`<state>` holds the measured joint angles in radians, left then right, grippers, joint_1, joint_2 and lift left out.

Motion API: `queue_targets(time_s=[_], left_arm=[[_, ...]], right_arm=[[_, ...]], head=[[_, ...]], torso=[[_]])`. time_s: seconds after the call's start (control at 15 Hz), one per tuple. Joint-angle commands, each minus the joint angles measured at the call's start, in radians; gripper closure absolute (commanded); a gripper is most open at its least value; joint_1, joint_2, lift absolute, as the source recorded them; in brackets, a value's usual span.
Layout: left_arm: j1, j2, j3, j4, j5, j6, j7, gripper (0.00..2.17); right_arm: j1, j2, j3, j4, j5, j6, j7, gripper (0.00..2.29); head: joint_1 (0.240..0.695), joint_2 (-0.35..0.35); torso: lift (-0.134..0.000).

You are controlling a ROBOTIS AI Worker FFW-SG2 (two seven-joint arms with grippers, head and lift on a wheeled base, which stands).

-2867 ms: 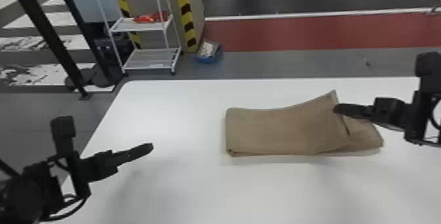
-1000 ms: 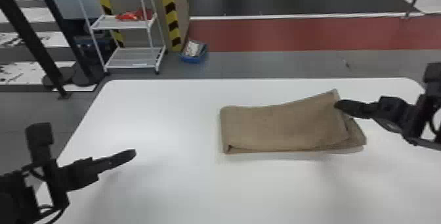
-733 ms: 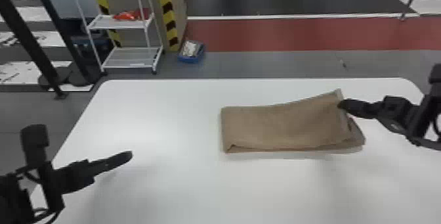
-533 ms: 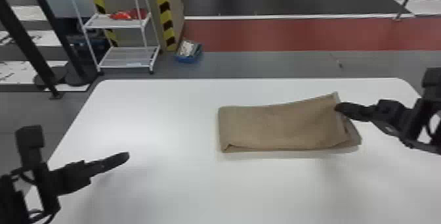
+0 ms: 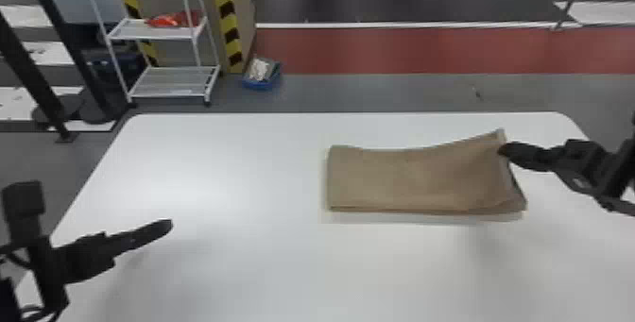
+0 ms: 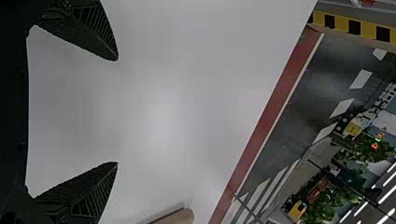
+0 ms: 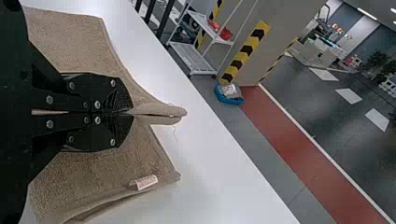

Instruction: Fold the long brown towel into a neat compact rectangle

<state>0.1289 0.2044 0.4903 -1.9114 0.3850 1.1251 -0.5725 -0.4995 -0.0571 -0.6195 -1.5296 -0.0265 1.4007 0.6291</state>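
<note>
Brown towel (image 5: 406, 179): on the robot's right half of the white table (image 5: 203, 160), long side running across, folded in layers and not yet a compact block.
Right gripper (image 7: 132, 112): fingers together, clamped on the towel's far corner at its right end, a little of the cloth poking out past the tips.
Reason for that grip: probably to tug the upper layer square over the one beneath, or to start carrying this end across; a corner hold steers the edge well but may leave the near side lagging.
Left gripper (image 6: 117, 111): fingers wide apart over bare table, well apart from the cloth, presumably kept out of the way while the right arm works.
Towel's left end: flat, with a fairly straight edge.
Towel's right end: drawn up into a peak at the grip, layers gaping below it.
Cloth: matt brown, with a fine, nubbly pile and a paler hem.
Sewn-in label (image 7: 146, 182): small, whitish, at the hem.
Loose thread (image 7: 174, 133): thin, trailing beside the pinched corner.
</note>
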Motion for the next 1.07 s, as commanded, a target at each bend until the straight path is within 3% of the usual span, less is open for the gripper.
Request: queue_targets(time_s=[0.0,0.27,0.33,0.4,0.8,1.0], left_arm=[[0.0,0.0,-0.002,0.0,-0.001,0.0,0.0,0.09],[0.0,0.001,-0.002,0.0,-0.001,-0.003,0.0,0.09],[0.0,0.001,-0.002,0.002,-0.001,0.0,0.0,0.09],[0.0,0.001,-0.004,0.002,-0.001,-0.003,0.002,0.09],[-0.003,0.001,-0.006,0.003,-0.005,-0.003,0.002,0.09],[-0.003,0.001,-0.006,0.002,-0.005,-0.003,0.0,0.09]], right_arm=[[0.006,-0.001,-0.008,0.046,0.005,-0.051,-0.003,1.21],[0.012,-0.012,-0.022,0.055,0.0,-0.051,-0.005,1.17],[0.018,-0.018,-0.022,0.057,0.0,-0.051,-0.005,0.68],[0.021,-0.023,-0.028,0.057,-0.001,-0.045,-0.006,0.0],[0.03,-0.075,-0.035,0.055,0.017,-0.024,-0.008,0.08],[0.024,-0.084,0.007,0.083,0.076,-0.039,-0.008,0.17]], head=[[0.695,0.007],[0.695,-0.002],[0.695,-0.003],[0.695,-0.006],[0.695,-0.041],[0.695,-0.055]], torso=[[-0.124],[-0.124],[-0.124],[-0.124],[-0.124],[-0.124]])
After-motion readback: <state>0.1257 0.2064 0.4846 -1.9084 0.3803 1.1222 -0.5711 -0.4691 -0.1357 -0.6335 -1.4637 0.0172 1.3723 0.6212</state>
